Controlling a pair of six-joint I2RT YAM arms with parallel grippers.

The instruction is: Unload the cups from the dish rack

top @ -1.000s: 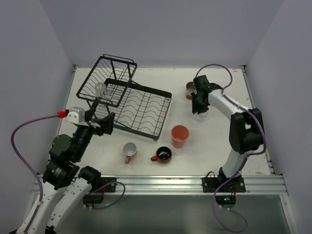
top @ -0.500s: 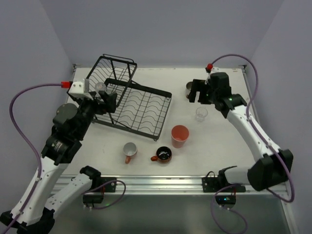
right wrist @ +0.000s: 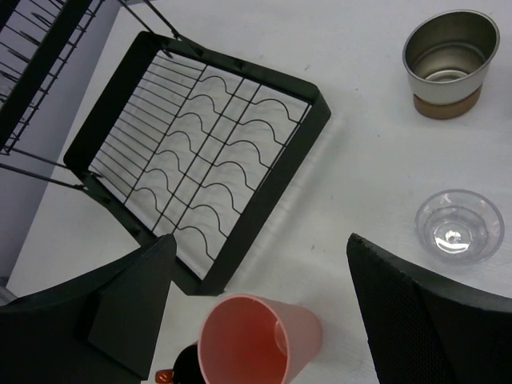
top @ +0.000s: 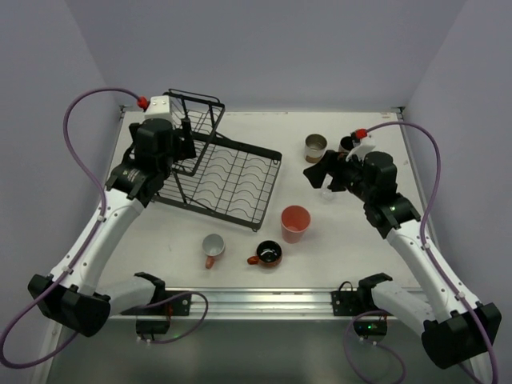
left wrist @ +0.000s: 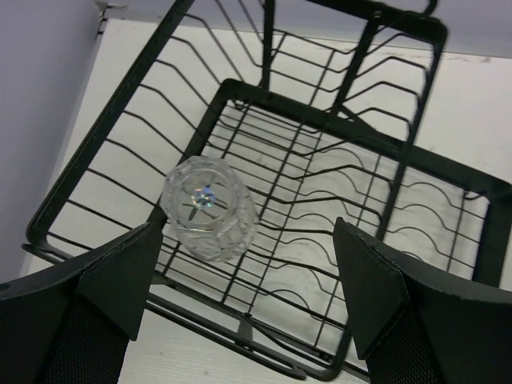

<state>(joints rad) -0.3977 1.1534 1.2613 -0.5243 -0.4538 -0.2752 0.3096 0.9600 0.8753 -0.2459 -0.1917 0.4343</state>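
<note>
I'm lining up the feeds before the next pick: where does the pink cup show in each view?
Top external: the pink cup stands on the table, just right of the dish rack's near corner.
Left wrist: not in it; only the dish rack and a clear glass in it show.
Right wrist: the pink cup is at the bottom edge, centre, below the dish rack's corner.
Shared landmark: the dish rack, in all three views.

Clear glass (left wrist: 210, 210) in the dish rack (top: 240, 172) masked by the left gripper (top: 182, 148) in the top view, orange-red mug (right wrist: 182, 366) largely covered by the salmon-pink tumbler (right wrist: 248, 340) and cropped at the right wrist view's bottom edge, small dark cup (top: 346, 145) partly screened by the right arm (top: 396, 212)
</note>
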